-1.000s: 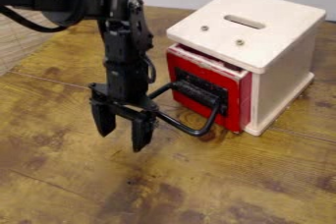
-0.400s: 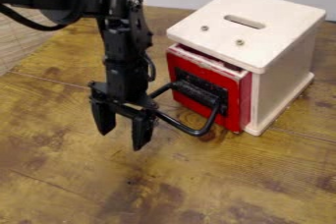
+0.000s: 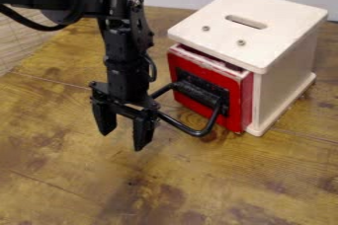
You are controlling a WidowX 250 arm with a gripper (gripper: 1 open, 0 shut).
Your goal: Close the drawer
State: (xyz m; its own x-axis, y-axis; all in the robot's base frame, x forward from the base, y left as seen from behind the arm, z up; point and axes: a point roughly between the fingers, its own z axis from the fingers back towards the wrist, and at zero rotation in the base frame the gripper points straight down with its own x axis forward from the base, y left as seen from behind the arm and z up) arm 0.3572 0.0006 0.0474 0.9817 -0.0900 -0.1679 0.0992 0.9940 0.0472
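Note:
The red-fronted drawer (image 3: pixel 208 89) with a dark recessed panel sits in a cream-white box (image 3: pixel 271 46) at the right. It stands slightly out from the box face. Its black loop handle (image 3: pixel 196 109) sticks out toward the front left. My gripper (image 3: pixel 122 130) hangs from the black arm (image 3: pixel 119 41) just left of the handle, fingers pointing down at the table. The jaws stand apart and hold nothing. The right finger (image 3: pixel 142 130) is close beside the handle's left end.
The worn wooden table (image 3: pixel 79 185) spreads to the front and left. The cream box has a slot in its top (image 3: pixel 246 20) and two small screws near the front edge.

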